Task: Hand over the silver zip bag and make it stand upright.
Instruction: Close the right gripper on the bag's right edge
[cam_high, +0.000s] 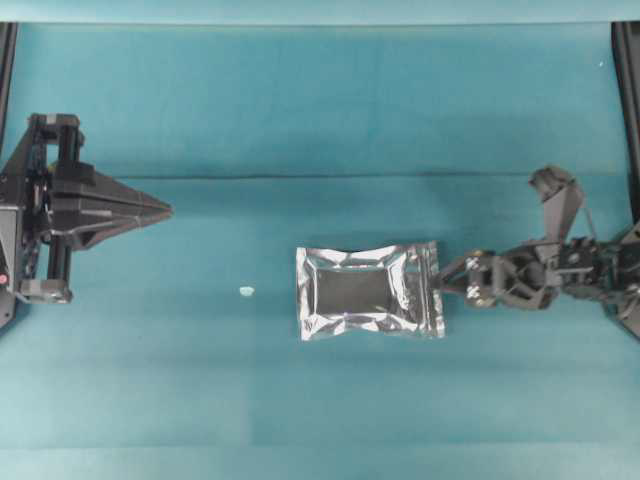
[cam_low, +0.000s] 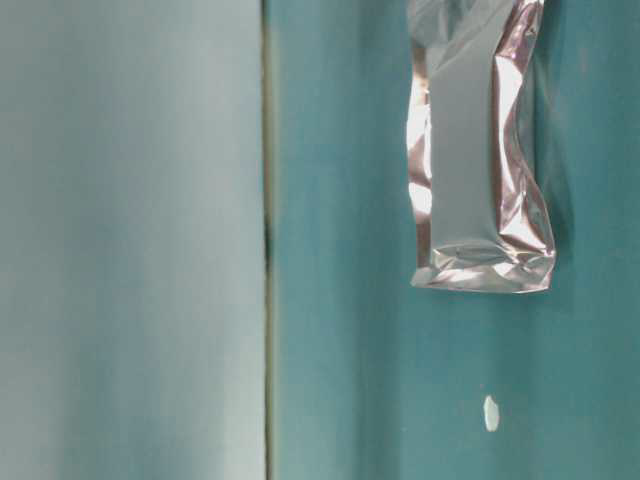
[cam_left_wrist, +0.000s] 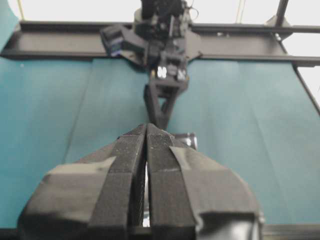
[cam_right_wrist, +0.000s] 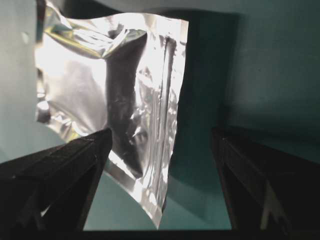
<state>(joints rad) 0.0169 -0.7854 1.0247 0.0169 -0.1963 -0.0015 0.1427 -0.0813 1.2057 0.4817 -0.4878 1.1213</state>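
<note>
The silver zip bag (cam_high: 369, 292) lies flat on the teal table (cam_high: 300, 110) just right of centre frame. The right gripper (cam_high: 447, 277), jaws spread wide, sits at the bag's right edge, gripping nothing. At far left, the left gripper (cam_high: 166, 210) hangs pinched closed and empty.

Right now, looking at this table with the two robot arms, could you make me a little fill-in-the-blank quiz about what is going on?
1. The silver zip bag is lying ____ on the teal table, not standing.
2. The right gripper, at the bag's edge, has its jaws ____.
3. The left gripper has its jaws ____ and holds nothing.
4. The small white speck lies between the bag and the ____ gripper.

Missing words: flat; open; shut; left
</note>
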